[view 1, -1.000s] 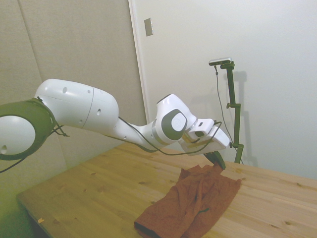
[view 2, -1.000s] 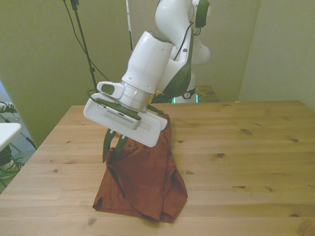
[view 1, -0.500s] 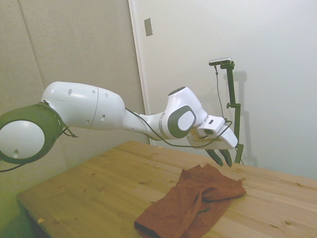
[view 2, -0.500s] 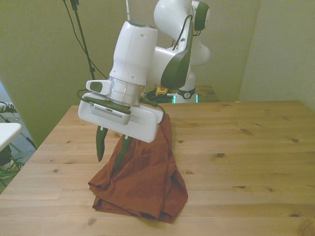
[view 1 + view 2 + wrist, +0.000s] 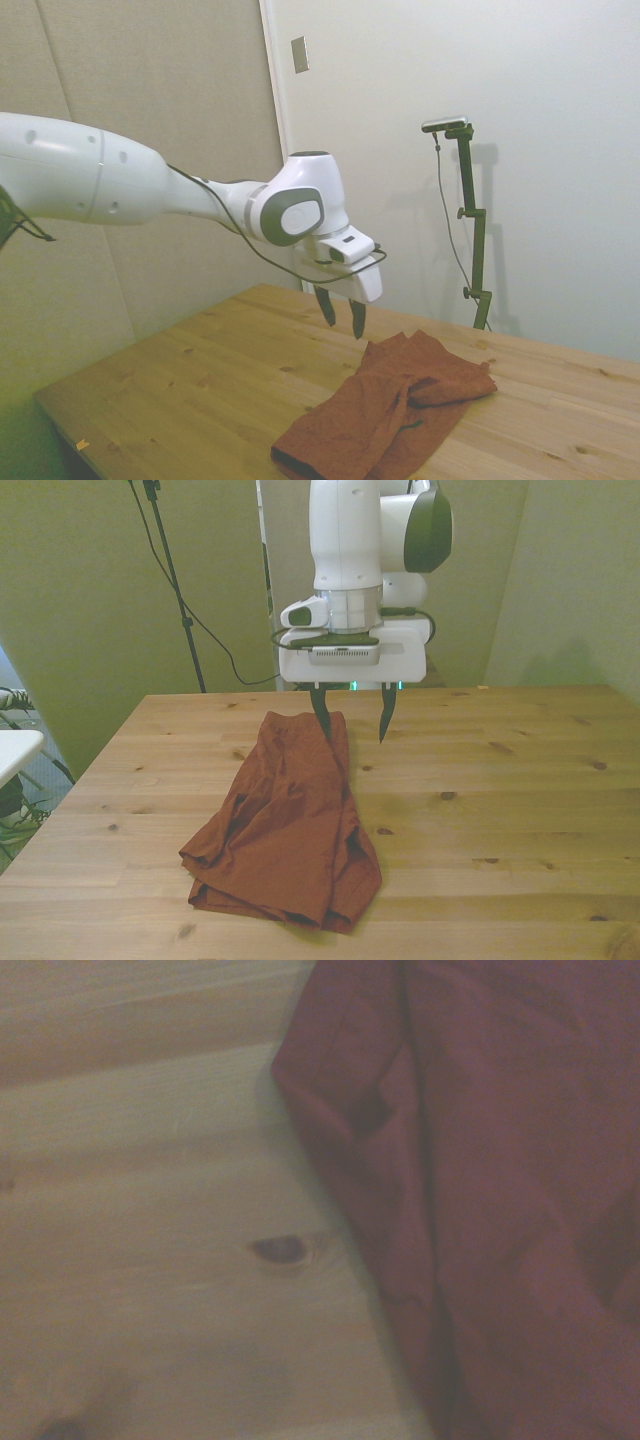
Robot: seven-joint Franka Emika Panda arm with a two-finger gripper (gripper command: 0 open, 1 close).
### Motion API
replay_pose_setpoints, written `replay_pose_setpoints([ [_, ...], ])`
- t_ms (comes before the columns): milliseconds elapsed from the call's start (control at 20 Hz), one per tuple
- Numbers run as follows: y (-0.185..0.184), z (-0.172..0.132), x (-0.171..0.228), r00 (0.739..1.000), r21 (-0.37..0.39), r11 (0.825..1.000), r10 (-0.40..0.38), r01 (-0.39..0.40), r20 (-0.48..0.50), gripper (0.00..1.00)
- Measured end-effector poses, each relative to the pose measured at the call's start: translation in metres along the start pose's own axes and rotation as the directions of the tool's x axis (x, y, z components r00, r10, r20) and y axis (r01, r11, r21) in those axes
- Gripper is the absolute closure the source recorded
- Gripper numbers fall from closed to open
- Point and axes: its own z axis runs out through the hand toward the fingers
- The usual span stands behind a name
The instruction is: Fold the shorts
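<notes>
The rust-red shorts (image 5: 290, 825) lie folded over in a loose heap on the wooden table (image 5: 520, 810), toward the front view's left; the side view shows the shorts (image 5: 390, 405) near the table's near edge. My gripper (image 5: 354, 716) hangs open above the table at the shorts' far end, holding nothing; one finger stands in front of the cloth's far edge, the other over bare wood. In the side view the gripper (image 5: 341, 314) is well above the table, left of the cloth. Up close, the wrist view has the shorts (image 5: 480, 1180) beside bare wood.
Bare table stretches across the front view's right. A dark knot (image 5: 280, 1249) marks the wood beside the cloth. A white object (image 5: 12, 750) sits beyond the table's edge at the front view's left. Walls close in behind the table.
The gripper let go of the shorts' corner, rose and drew back toward the far end of the table. The released cloth dropped flat onto the heap.
</notes>
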Motion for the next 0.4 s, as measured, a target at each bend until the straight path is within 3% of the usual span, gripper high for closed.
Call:
replay_pose_setpoints([
  [400,0.082,-0.015,-0.113,0.995,-0.002,0.998,-0.064,0.064,0.078,0.0],
])
